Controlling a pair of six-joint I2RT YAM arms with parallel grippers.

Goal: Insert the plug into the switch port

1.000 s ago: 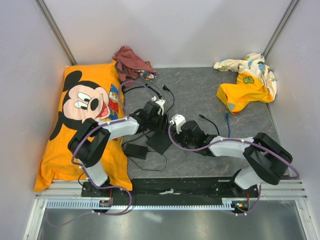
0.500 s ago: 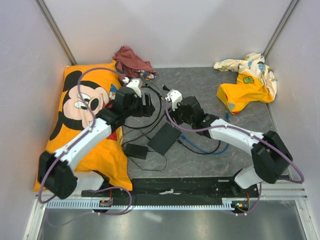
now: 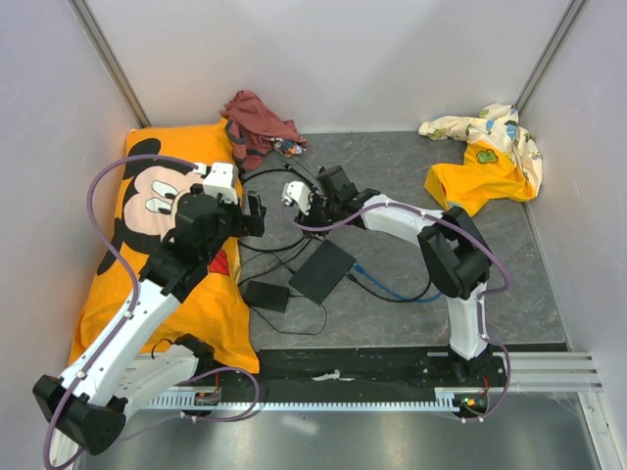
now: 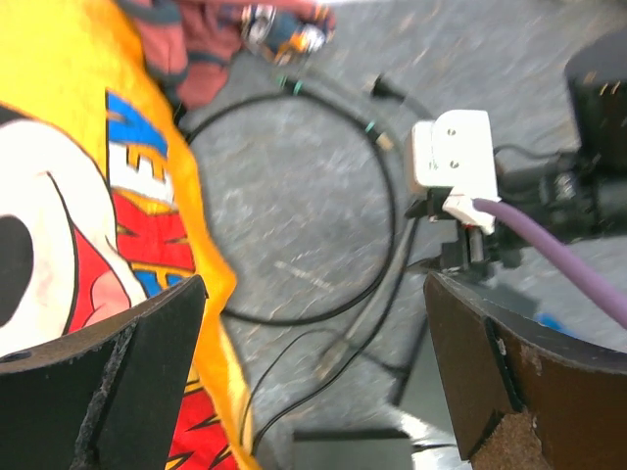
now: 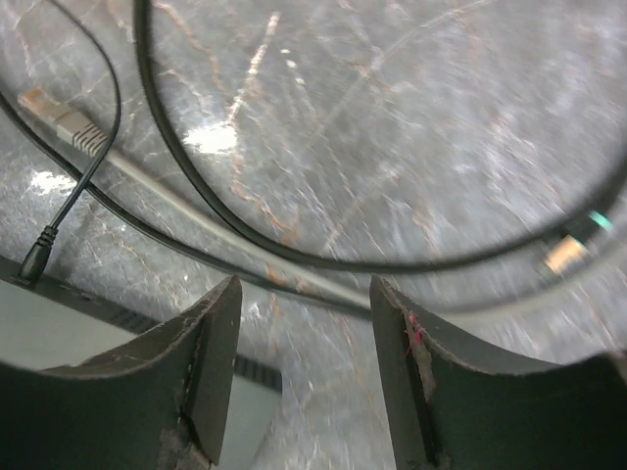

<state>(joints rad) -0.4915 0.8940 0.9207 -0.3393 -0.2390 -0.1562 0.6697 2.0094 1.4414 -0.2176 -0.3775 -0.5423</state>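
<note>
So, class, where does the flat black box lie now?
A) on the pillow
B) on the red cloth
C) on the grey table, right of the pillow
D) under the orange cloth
C: the box lies flat on the bare table, out in the open and apart from the pillow to its left.

The flat black switch box lies askew on the grey table, with the smaller adapter brick just beside its left corner and a blue cable curving off to its right. Beyond it, the left gripper, at the edge of the Mickey Mouse pillow, and the right gripper face each other over looped black cords. A red cloth and a yellow patterned cloth lie near the back wall.
</note>
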